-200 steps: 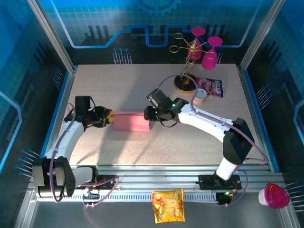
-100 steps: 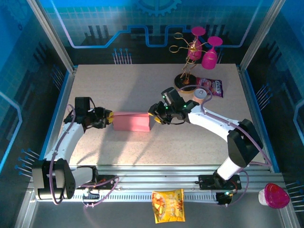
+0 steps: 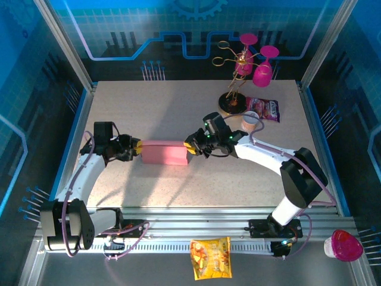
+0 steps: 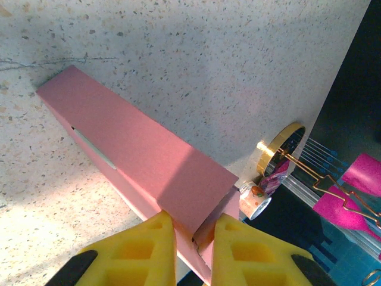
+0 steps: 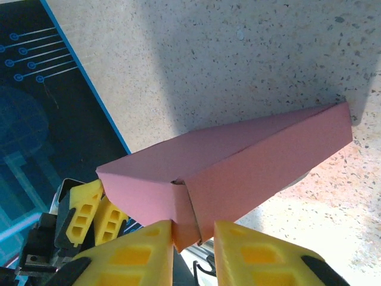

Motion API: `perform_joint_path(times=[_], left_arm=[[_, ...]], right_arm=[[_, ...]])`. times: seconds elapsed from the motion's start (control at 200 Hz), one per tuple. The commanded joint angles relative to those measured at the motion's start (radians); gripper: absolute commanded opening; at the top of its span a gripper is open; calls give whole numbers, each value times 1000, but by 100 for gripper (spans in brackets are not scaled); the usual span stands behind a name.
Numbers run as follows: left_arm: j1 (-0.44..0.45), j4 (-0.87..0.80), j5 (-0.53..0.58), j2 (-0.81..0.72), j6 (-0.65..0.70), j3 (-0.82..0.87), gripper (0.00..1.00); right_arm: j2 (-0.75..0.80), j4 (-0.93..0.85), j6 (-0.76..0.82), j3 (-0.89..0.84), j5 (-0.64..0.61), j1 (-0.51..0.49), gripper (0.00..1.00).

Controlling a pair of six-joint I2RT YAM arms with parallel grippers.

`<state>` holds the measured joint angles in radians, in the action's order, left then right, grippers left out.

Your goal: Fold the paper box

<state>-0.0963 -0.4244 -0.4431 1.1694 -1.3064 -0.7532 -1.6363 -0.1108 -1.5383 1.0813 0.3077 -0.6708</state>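
Fingers (image 4: 140, 247) of left gripper (image 3: 138, 147) pinch one end of the paper box (image 3: 165, 153) mid table (image 3: 178, 107), right gripper (image 3: 189, 146) clamps the other; pinched flaps hidden, print on the snack bag (image 3: 266, 109) unreadable.

No word, number or brand can be read anywhere. The purple snack bag (image 3: 264, 109) at the far right of the worktop (image 3: 149, 107), the orange-yellow packet (image 3: 210, 257) on the rail in front of the arms and the small round tub (image 3: 250, 121) each carry print, but it is too small and blurred to make out. The back wall (image 3: 196, 24) shows only a gear outline and circuit-style lines without letters, and the paper box (image 3: 164, 152) is plain pink on every visible face.
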Motion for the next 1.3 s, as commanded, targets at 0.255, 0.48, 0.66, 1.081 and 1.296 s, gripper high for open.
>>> perform_joint_path(times=[0.255,0.48,0.66,1.081,1.296], left_arm=[[-5,-66,-21,-16,19,77,9],[25,88,-114,-77,58,169,1],[70,239,-137,-223,40,313,9],[171,59,-105,-524,13,522,35],[170,-112,-41,-505,111,344,39]], right_arm=[[-37,-100,31,-93,20,4,2],[-35,-239,336,22,-34,2,4],[-38,-432,741,108,-118,-50,7],[131,-360,827,-196,-165,-40,21],[239,-441,822,-125,-282,-35,34]])
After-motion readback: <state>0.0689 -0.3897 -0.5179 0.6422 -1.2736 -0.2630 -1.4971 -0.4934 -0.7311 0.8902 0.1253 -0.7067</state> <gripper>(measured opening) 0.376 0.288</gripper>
